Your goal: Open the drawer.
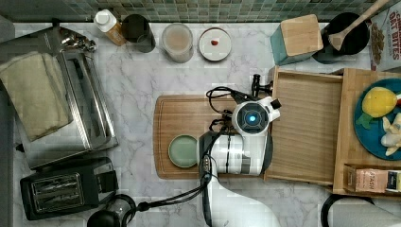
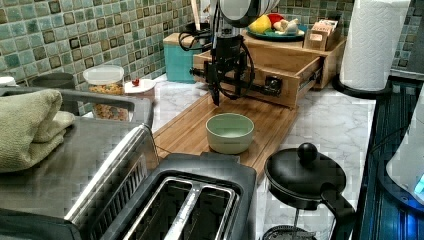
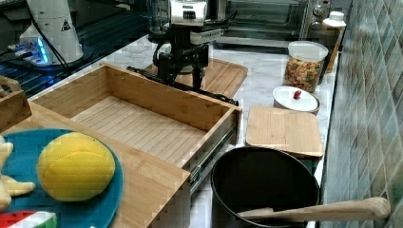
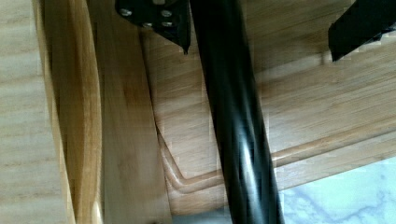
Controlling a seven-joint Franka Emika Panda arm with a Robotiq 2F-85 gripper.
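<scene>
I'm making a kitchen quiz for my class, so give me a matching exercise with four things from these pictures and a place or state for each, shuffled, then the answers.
Things:
1. drawer
2. green bowl
3. yellow plush fruit
4. towel

Places or states:
A. on the blue plate
B. folded on the toaster oven
C. pulled out, with nothing inside
D. on the cutting board

Pairs: 1-C, 2-D, 3-A, 4-B
</scene>
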